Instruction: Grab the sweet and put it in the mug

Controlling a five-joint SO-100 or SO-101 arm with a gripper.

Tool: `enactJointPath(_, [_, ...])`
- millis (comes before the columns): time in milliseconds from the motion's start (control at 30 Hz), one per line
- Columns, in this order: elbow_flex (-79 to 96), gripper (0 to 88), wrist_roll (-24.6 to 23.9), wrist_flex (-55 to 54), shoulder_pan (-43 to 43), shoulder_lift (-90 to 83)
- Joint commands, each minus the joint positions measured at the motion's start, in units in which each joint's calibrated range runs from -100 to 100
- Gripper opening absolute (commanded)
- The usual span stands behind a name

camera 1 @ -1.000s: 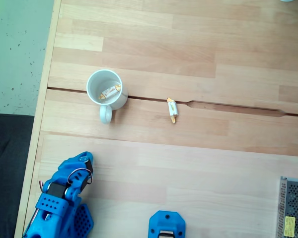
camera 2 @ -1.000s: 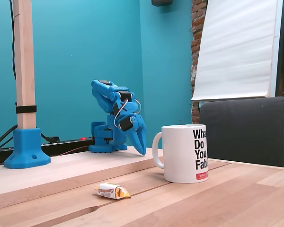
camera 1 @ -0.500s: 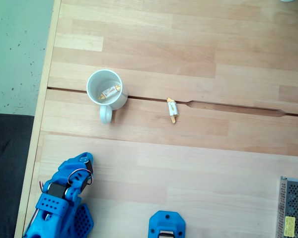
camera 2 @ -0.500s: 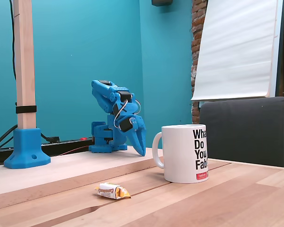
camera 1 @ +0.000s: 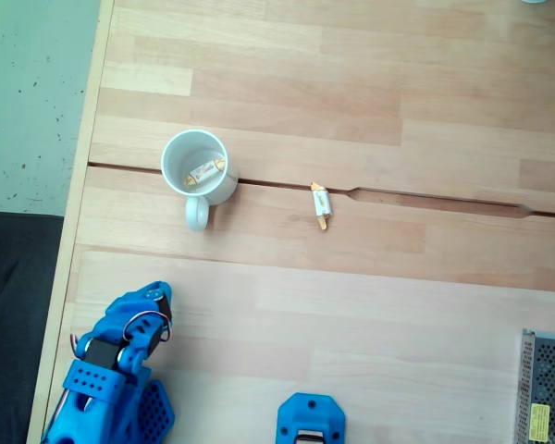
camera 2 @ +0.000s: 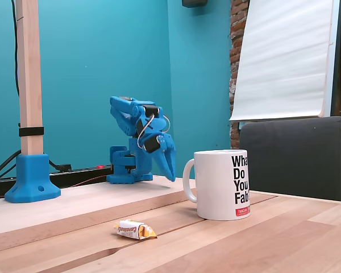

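glossy white ceramic mug reads "what do you fab"; crinkly sweet on plank desk; jaws clenched, empty.

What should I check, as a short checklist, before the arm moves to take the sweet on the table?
1. Sweet on table lies free on the wood, nothing touching it: ok.
2. Mug stands upright, mouth open upward, apart from that sweet: ok.
3. Mug contents: another sweet already lies inside, with room beside it: ok.
4. Gripper is empty and raised off the table, near the arm's base: ok.
5. Gripper opening: the fingers look close together, but it cannot be settled: cannot tell.
6. Path from gripper to sweet: bare wood, the mug off to one side: ok.
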Motion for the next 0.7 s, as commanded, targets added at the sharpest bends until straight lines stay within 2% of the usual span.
enactJointPath(0, [-10.5, 0.0, -0.1, 7.8, 0.6, -0.1])
enactJointPath(167, [-22.9, 0.0, -0.1, 19.5, 0.8, 0.6])
enactJointPath(367, [-34.0, 0.0, -0.1, 30.9, 4.8, 1.9])
enactJointPath(667, [-49.3, 0.0, -0.1, 39.1, 7.0, 21.5])
